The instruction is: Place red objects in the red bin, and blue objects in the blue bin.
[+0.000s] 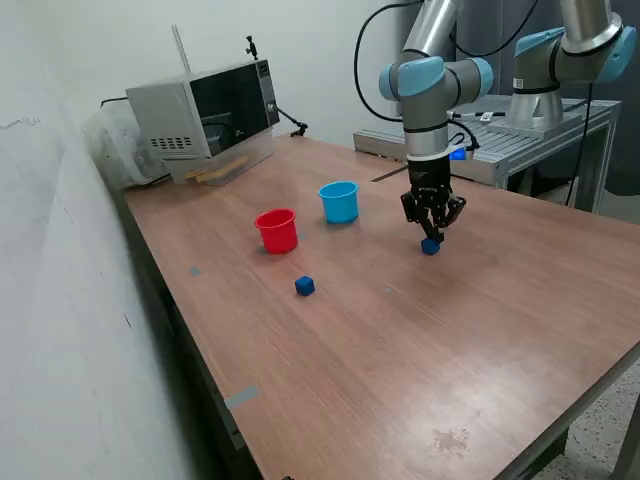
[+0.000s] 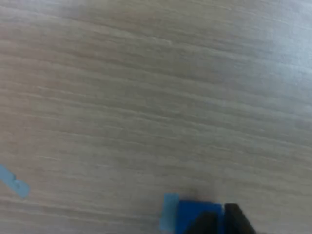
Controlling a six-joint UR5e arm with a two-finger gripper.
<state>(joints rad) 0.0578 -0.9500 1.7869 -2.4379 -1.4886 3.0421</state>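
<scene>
My gripper points down at the table, to the exterior view's right of the light blue cup. Its fingers are drawn together just above a small dark blue cube on the tabletop. In the wrist view the blue cube sits at the picture's edge, partly behind my dark fingertips. A second dark blue cube lies alone on the table, nearer the camera than the red cup. The two cups stand upright side by side. No red cubes show in either view.
A microwave-like grey box stands at the table's far left corner. A metal frame bearing a second arm's base stands behind the wooden table. Bits of tape stick near the table's left edge.
</scene>
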